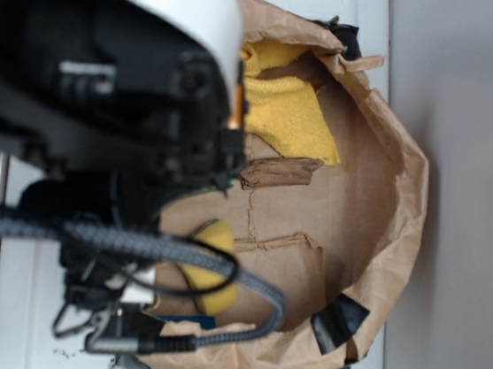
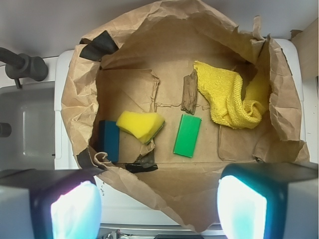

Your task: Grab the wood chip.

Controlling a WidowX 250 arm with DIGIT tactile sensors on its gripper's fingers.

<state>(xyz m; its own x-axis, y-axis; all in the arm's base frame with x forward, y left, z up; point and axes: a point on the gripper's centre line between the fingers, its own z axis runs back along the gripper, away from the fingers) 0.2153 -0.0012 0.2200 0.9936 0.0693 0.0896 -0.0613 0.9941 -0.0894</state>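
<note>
Nearest, gripper: wrist view shows its two fingers at the bottom corners, standing wide apart with nothing between them; it hangs above the near rim of the paper bag.
Bag floor, near part: green block lies just ahead of the gap between the fingers, slightly right of centre, long axis pointing away and a little tilted.
Left of it: yellow sponge, with a blue block touching its left side.
Wood chip: flat on the bag floor beyond the green block, close to it but apart, dark brown and rough.
Chip's long axis: running near-to-far, roughly in line with the green block's.
Chip's neighbour: yellow cloth lies just beside its right edge, perhaps touching at the top.
Key relation: chip sits forward of the open fingers and slightly right, past the green block.
Judgement: fingers would close across the chip's narrow width as they stand; the cloth edge could get caught.
Exterior view: arm hides much of the bag; chip shows under the cloth.
</note>
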